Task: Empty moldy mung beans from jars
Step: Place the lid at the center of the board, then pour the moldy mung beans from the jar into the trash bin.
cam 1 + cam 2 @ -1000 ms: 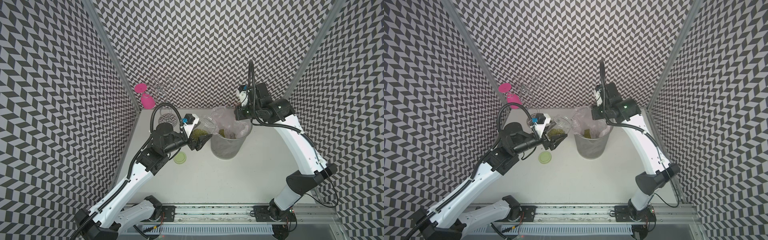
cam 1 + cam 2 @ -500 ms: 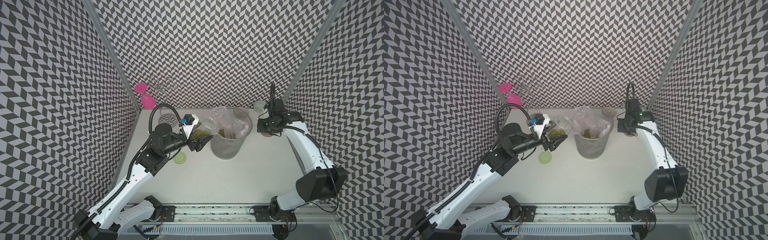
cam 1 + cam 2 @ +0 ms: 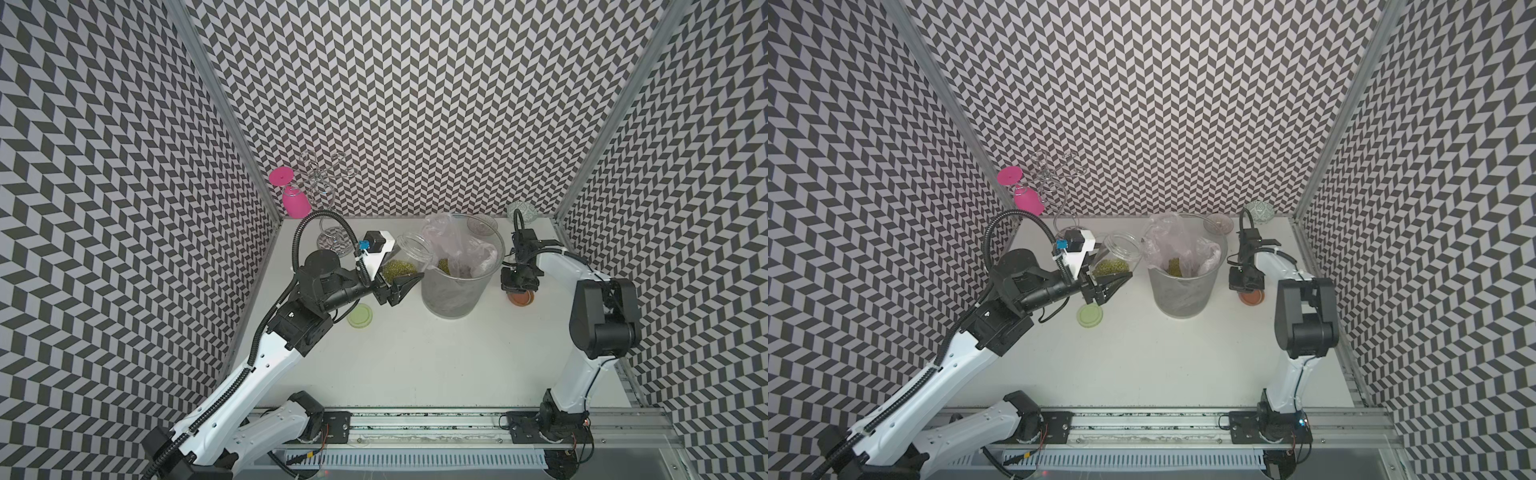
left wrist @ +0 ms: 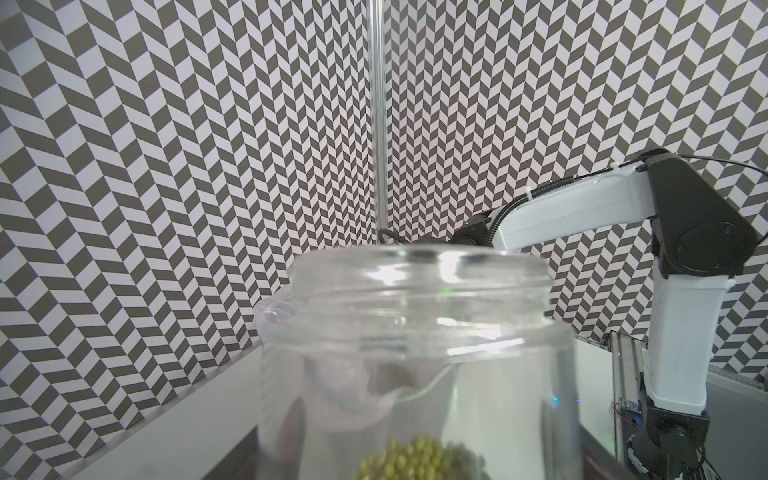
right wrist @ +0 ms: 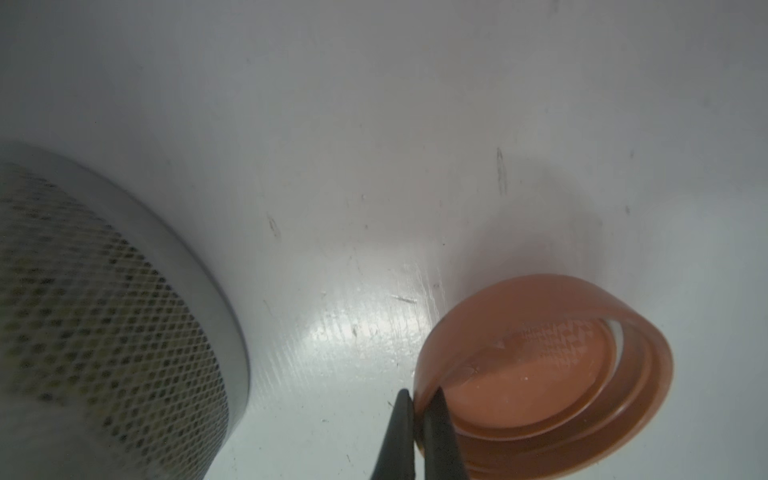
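Note:
My left gripper (image 3: 395, 277) is closed on a clear glass jar (image 3: 409, 252) with no lid, holding it above the table just left of the grey bin (image 3: 451, 293). The jar leans with its mouth toward the bin's rim. Mung beans (image 3: 397, 270) lie heaped in its lower side, seen close in the left wrist view (image 4: 415, 457). More mung beans (image 3: 1174, 266) lie in the bin's plastic liner. My right gripper (image 5: 419, 399) is shut on the rim of the orange-brown lid (image 5: 540, 365), tilted and low over the table right of the bin. A second clear jar (image 3: 481, 224) stands behind the bin.
A pale green lid (image 3: 360, 316) lies on the table under my left forearm. A pink goblet (image 3: 293, 199) and a wire rack (image 3: 328, 183) stand in the back left corner. A small patterned bowl (image 3: 521, 212) sits at the back right.
My right arm has swung from above the bin's back rim out to the right and down to the table, gripper still shut. My left arm and the jar have not moved.

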`<state>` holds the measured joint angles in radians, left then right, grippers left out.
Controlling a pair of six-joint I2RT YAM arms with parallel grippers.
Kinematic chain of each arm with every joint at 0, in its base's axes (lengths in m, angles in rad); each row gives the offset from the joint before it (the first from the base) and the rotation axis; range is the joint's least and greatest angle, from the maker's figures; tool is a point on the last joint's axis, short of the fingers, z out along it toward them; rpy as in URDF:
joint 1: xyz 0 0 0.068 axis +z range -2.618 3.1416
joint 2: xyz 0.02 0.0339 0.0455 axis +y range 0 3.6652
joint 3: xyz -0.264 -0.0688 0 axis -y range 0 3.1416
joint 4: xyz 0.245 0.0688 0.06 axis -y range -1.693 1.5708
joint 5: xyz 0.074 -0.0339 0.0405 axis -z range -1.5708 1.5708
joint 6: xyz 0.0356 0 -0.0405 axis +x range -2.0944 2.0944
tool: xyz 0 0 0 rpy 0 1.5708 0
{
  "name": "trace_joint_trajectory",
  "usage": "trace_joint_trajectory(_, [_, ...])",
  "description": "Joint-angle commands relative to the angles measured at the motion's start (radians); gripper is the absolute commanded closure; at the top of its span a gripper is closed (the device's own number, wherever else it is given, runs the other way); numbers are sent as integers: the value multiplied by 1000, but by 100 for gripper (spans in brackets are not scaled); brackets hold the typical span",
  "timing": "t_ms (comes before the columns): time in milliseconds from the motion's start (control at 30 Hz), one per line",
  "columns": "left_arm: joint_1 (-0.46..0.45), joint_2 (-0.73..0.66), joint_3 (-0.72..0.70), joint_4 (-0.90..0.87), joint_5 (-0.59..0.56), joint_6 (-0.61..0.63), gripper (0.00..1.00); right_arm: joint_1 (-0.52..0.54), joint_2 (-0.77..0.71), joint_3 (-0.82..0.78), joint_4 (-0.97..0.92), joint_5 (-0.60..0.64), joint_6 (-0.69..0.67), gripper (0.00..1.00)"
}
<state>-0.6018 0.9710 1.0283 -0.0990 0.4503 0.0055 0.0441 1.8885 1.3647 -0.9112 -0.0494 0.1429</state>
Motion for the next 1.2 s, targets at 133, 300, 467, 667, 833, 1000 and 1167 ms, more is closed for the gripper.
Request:
trace_joint_trajectory(133, [-6, -31, 6, 77, 12, -2, 92, 7, 77, 35, 17, 37, 18, 65])
trace_joint_trajectory(300, [-6, -11, 30, 27, -4, 24, 92, 7, -6, 55, 6, 67, 32, 38])
trace_joint_trajectory(467, [-6, 48, 90, -39, -22, 52, 92, 13, -142, 182, -60, 53, 24, 36])
trace_joint_trajectory(667, [-6, 182, 254, -158, -7, 92, 92, 29, -259, 379, -82, -65, -19, 33])
trace_joint_trajectory(833, [-6, 311, 444, -302, -28, 170, 92, 74, -319, 486, -5, -251, -71, 32])
trace_joint_trajectory(1000, [-15, 449, 618, -463, -24, 261, 92, 124, -320, 560, 55, -508, -84, 31])
trace_joint_trajectory(1167, [-30, 547, 739, -563, -45, 326, 92, 142, -325, 530, 159, -790, -69, 31])
